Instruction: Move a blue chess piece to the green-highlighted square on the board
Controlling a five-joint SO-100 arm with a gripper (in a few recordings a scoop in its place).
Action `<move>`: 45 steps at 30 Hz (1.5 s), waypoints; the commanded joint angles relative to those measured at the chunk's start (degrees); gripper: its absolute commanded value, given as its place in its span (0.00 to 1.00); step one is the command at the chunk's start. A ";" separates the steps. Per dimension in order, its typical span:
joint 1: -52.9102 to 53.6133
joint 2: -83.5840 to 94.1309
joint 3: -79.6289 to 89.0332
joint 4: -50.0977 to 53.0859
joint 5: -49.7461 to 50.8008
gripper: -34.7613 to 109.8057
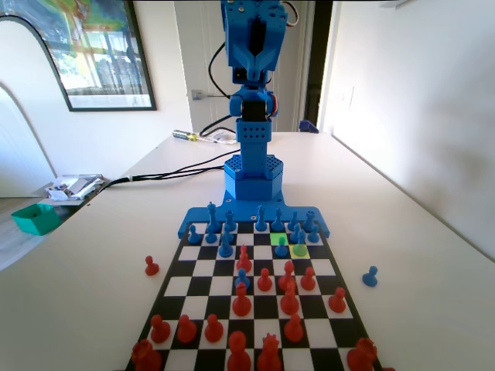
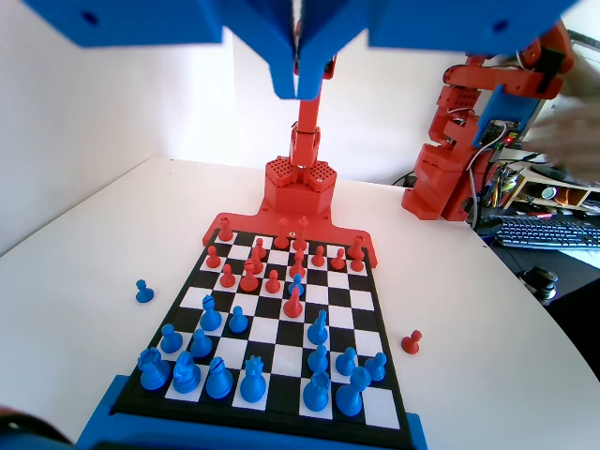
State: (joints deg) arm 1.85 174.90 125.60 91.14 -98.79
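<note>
The blue arm stands upright, folded high above the board (image 1: pixel 255 309), its pincer (image 2: pixel 300 80) clenched, grasping nothing.

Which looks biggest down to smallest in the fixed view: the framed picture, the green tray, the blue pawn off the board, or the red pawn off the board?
1. Framed picture.
2. Green tray.
3. Blue pawn off the board and red pawn off the board: they look alike, so I leave them unranked.

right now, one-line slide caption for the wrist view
Closed gripper raised high above the board, blue pieces nearest, red ones beyond, one blue pawn off-board at left.
</note>
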 commanded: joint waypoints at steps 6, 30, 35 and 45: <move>0.26 0.18 -0.53 -1.14 -0.62 0.26; -1.49 0.00 -0.70 -0.88 -1.58 0.26; -3.52 -5.54 -10.46 4.39 -3.34 0.25; -6.94 -18.90 -17.40 3.87 -22.15 0.25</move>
State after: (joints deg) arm -3.60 159.96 110.57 96.68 -113.47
